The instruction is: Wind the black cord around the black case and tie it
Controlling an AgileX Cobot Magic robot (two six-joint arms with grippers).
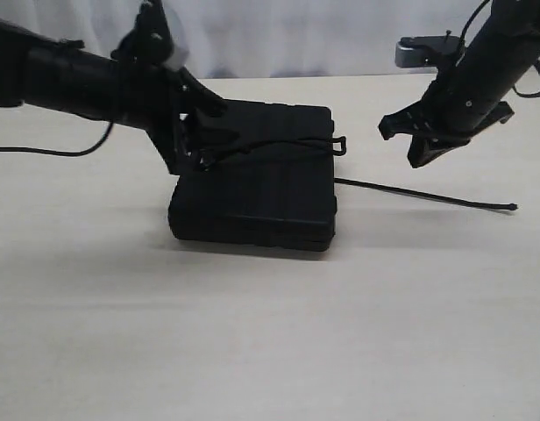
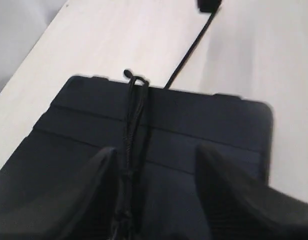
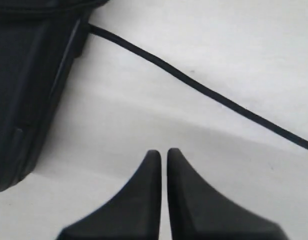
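The black case (image 1: 261, 180) lies flat in the middle of the table. The black cord (image 1: 279, 142) runs doubled across its lid, ends in a small loop (image 1: 338, 143) at the case's right edge, and trails a long tail (image 1: 428, 197) over the table to the right. My left gripper (image 1: 204, 145) sits low over the case's left part. In the left wrist view it is open (image 2: 156, 155), and the cord strands (image 2: 134, 125) pass between the fingers, close to one finger (image 2: 94, 185). My right gripper (image 1: 401, 145) hangs above the table right of the case, shut on nothing (image 3: 160, 152), with the cord tail (image 3: 194, 82) beyond it.
The light wooden table (image 1: 270, 333) spreads around the case, with a pale curtain behind it. A thin robot cable (image 1: 51, 152) hangs from my left arm at the far left. The case's side wall (image 3: 29, 75) fills one edge of the right wrist view.
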